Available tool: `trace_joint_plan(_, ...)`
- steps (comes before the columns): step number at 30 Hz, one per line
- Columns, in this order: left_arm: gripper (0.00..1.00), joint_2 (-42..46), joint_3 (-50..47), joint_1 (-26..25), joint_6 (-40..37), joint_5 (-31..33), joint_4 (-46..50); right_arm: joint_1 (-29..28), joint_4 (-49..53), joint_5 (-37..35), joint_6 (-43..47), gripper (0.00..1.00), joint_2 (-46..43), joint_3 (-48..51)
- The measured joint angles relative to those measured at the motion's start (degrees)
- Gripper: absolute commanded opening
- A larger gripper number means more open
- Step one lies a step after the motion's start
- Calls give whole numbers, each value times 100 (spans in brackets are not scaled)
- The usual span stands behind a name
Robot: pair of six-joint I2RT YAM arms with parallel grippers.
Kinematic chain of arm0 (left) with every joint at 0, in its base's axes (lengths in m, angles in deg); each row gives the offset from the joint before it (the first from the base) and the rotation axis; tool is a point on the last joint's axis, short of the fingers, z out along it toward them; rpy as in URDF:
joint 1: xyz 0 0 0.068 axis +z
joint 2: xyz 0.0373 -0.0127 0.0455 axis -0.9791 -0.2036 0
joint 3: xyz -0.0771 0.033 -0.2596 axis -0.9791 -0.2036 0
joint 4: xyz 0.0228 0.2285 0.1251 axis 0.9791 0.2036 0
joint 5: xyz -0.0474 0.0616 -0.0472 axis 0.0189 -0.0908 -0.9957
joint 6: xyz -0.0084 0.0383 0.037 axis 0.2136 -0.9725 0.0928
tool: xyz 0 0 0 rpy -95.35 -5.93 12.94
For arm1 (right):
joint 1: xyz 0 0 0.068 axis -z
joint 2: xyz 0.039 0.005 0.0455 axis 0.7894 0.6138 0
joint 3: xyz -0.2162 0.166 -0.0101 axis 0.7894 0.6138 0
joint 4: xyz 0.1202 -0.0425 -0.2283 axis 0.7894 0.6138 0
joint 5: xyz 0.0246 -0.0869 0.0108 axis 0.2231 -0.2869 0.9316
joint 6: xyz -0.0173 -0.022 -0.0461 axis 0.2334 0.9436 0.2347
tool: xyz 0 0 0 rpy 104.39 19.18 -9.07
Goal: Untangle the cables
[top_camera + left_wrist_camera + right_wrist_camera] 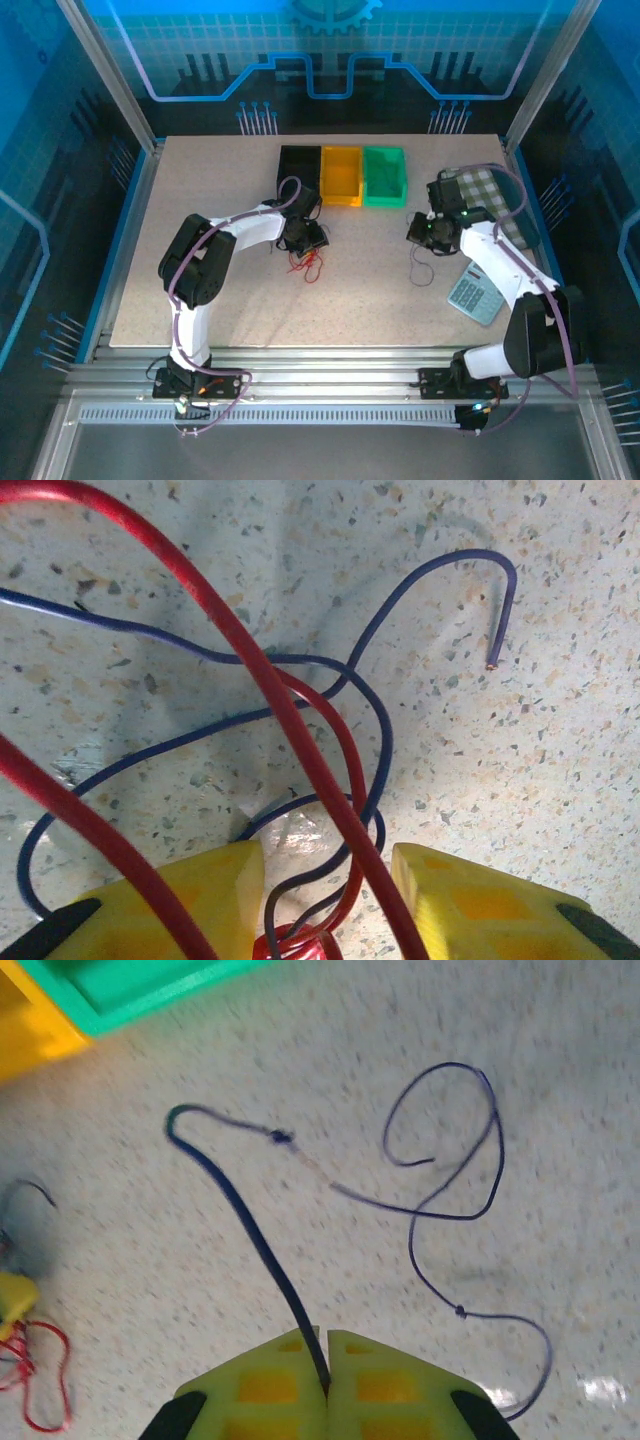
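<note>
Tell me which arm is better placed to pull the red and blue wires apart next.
Left, likely. The left gripper, jaws open, straddles the crossed red wire and blue wire; the right gripper is shut on a separate dark wire.

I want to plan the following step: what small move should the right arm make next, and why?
Probably open the right gripper and leave its dark cable there. It already lies alone, apart from the red and blue tangle at the left gripper; that tangle likely needs a second grip.
</note>
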Motion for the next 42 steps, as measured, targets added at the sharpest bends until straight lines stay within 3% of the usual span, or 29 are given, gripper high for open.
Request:
trace_joint_plan(6, 40, 0, 0, 4, 2, -26, -2, -33, 280, -68, -232, 49, -13, 339)
trace_joint_plan(16, 40, 0, -2, 4, 2, -26, -2, -33, 402, -310, -455, 86, 315, 319)
trace_joint_plan(20, 40, 0, -2, 4, 2, -26, -4, -33, 420, -374, -422, 85, 601, 251)
trace_joint_plan(33, 40, 0, -33, 7, 2, -24, -42, -219, 96, -765, -203, 66, 2308, -625)
trace_joint_plan(38, 40, 4, -35, 7, 2, -20, -42, -319, 59, -861, -177, 51, 2555, -815)
trace_joint_plan(42, 40, 9, -42, 7, 2, -17, -44, -365, -20, -938, -203, 28, 2546, -769)
